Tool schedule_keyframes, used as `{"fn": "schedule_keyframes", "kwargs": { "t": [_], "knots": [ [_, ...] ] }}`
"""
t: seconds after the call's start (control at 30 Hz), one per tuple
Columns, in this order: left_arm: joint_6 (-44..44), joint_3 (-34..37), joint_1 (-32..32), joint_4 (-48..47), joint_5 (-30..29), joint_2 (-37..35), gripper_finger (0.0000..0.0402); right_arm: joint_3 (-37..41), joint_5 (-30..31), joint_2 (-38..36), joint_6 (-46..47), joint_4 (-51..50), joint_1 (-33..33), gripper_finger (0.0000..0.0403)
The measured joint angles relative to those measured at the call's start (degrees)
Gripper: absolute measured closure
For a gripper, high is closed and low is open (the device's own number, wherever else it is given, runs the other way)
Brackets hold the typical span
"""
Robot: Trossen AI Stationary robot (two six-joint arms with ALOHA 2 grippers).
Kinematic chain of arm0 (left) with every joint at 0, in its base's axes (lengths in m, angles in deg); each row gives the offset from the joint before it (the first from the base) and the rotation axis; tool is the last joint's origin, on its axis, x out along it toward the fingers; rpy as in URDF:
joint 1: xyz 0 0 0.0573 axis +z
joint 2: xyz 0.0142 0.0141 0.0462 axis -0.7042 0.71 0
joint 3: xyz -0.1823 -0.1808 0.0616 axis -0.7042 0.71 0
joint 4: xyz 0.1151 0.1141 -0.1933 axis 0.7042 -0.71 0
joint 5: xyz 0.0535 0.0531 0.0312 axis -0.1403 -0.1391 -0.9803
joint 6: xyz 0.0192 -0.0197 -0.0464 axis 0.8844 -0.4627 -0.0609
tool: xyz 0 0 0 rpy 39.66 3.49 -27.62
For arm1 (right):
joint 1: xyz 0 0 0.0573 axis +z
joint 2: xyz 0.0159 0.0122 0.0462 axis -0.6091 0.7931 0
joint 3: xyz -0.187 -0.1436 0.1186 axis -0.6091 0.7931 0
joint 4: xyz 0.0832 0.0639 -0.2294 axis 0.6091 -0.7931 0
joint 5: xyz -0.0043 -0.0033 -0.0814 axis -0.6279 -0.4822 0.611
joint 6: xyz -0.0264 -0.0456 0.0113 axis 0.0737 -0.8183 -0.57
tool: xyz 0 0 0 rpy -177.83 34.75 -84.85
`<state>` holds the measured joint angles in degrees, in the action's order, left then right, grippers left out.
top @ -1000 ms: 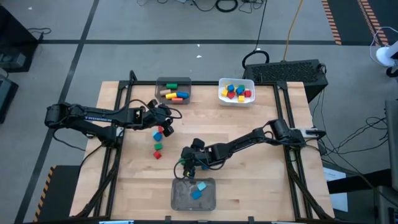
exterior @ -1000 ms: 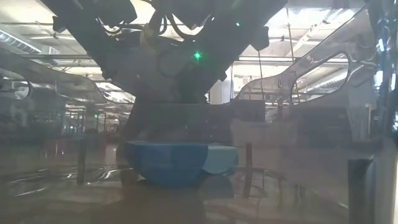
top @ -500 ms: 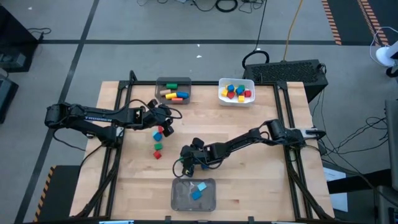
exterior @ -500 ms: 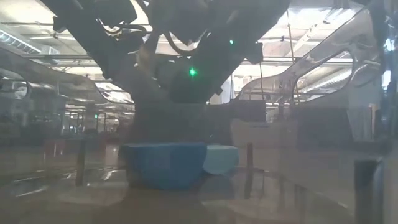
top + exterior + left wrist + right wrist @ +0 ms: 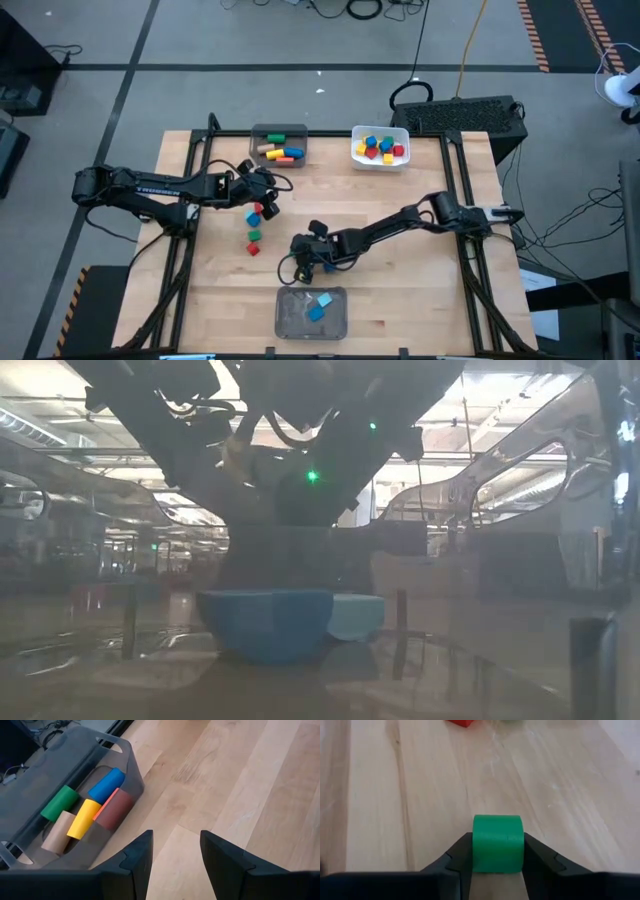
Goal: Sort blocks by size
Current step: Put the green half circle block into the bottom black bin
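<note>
Right end effector (image 5: 497, 854) has since closed onto the green block (image 5: 497, 843).

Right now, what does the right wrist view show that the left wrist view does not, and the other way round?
Only the right wrist view shows a green block pinched between the right tool fingers, and a red block farther off. Only the left wrist view shows the grey bin holding long blocks, with the left tool holding nothing. Both show the wooden table.
</note>
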<state>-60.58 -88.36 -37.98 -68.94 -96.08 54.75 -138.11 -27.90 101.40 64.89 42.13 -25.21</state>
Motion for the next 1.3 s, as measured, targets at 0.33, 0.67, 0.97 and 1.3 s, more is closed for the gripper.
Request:
{"fn": "schedule_keyframes", "kwargs": {
  "t": [0.33,0.67,0.97,1.3],
  "knots": [
    [0.0,0.0,0.0,-0.6,0.0,0.0,0.0235,0.0,0.2,-8.6,-2.4,-5.4,1.7,0.0285],
    [0.0,0.0,0.0,-0.5,0.0,0.0,0.0235,0.0,-3.2,-14.2,-5.7,-9.0,8.9,0.0284],
    [-0.1,0.0,0.0,-0.3,0.0,0.0,0.0235,0.0,-7.4,-14.4,-9.0,-9.0,13.9,0.0283],
    [-0.1,0.0,0.0,-0.2,0.0,0.0,0.0235,0.0,-13.7,-10.6,-14.0,-7.5,14.7,0.0283]
  ]
}}
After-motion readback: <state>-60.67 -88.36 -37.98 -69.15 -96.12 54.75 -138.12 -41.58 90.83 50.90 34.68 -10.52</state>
